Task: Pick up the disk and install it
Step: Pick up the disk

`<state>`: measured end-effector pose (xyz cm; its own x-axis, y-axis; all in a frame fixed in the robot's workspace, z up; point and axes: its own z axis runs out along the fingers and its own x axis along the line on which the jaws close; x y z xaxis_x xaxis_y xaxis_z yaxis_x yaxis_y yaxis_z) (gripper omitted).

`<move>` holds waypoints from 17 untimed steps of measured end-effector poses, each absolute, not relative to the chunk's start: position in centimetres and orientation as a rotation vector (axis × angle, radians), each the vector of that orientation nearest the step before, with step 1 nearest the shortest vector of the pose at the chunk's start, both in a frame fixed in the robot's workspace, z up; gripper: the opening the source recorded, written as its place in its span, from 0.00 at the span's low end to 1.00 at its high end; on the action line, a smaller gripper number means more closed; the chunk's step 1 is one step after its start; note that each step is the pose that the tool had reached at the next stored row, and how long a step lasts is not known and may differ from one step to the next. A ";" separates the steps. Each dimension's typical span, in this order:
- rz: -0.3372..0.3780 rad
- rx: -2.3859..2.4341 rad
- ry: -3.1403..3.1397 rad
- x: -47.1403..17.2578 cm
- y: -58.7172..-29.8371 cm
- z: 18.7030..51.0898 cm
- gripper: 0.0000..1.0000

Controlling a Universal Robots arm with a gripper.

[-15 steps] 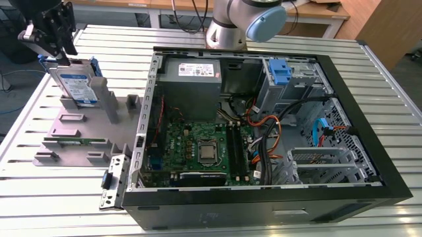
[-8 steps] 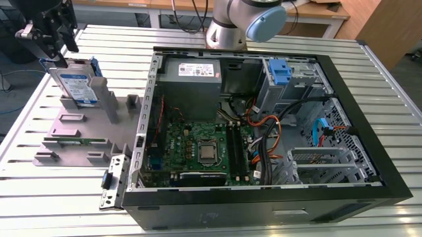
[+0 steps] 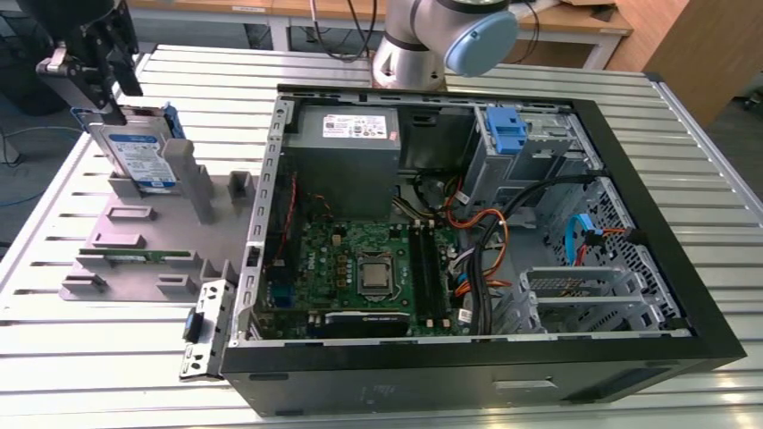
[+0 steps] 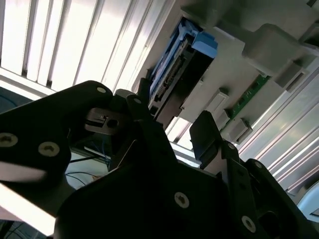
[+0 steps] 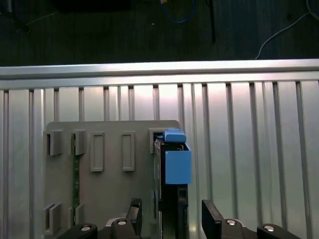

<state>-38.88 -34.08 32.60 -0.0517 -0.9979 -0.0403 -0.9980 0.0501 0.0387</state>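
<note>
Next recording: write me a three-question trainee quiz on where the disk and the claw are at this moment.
1. True or false: the disk lies flat inside the case.
2. Where is the claw?
A. Deep in the case
B. Open, straddling the disk's end
C. Shut on a cable
3. What colour is the disk's caddy?

Key
1. False: it stands on edge in the grey holder outside the case.
2. B
3. Blue
</note>
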 end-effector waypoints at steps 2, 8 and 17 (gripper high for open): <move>0.086 -2.178 2.258 -38.9 -34.0 32.4 0.59; 0.084 -2.223 2.210 -38.9 -33.9 31.8 0.59; 0.079 -2.276 2.152 -39.1 -33.9 30.6 0.59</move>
<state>-39.09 -33.94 30.63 0.0554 -0.9976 -0.0425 -0.9980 -0.0566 0.0284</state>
